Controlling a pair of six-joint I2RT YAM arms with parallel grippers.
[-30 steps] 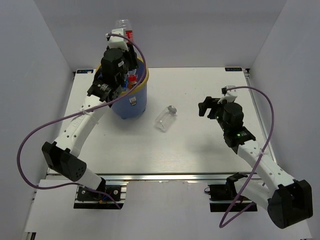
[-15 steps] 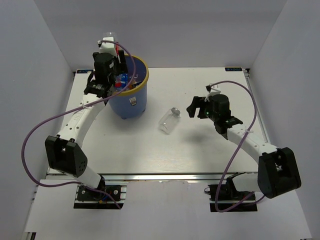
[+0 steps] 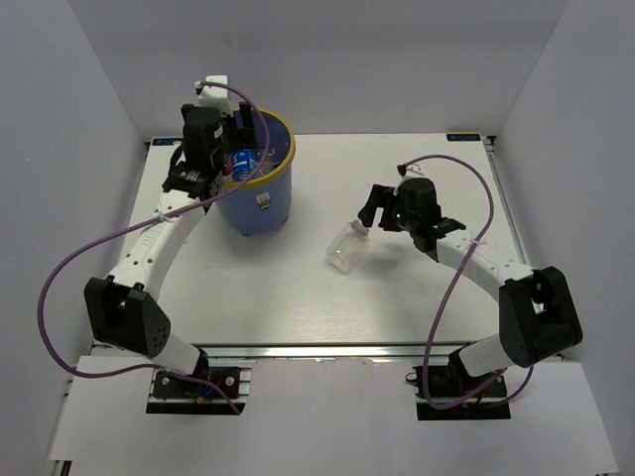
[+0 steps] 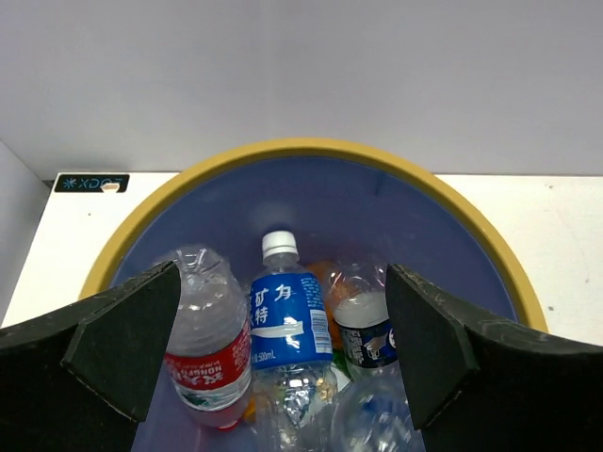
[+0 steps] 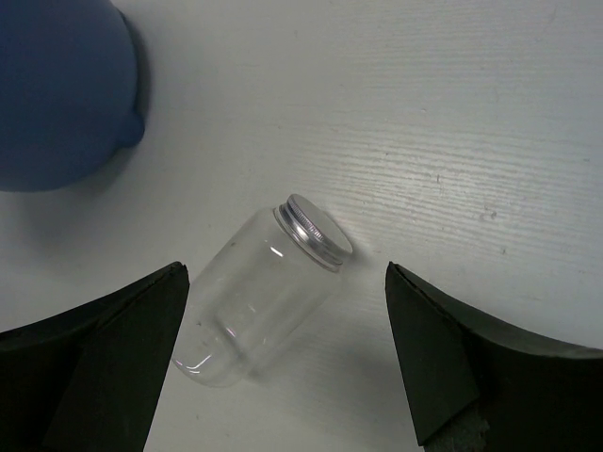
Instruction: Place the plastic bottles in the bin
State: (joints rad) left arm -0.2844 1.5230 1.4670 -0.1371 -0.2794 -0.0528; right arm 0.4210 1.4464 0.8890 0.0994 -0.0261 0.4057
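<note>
On the white grained bench (image 3: 397, 297) stands the round blue plastic bin (image 3: 260, 206), yellow-rimmed, with crinkled labelled plastic bottles (image 4: 287, 320) heaped inside. My left hand (image 4: 283, 350) hangs above it, fingers apart. My right hand (image 5: 287, 358), equally spread and empty, hovers over a smooth clear silver-capped bottle (image 5: 256, 299) lying on its side.

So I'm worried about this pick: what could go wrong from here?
1. The clear plastic bottle with a silver cap lies on its side on the white table. Being round, it may roll or squirt out when the open right gripper closes on it.
2. The left gripper hangs open over the round blue bin with a yellow rim, so the two grippers may collide when the bottle is brought there.
</note>
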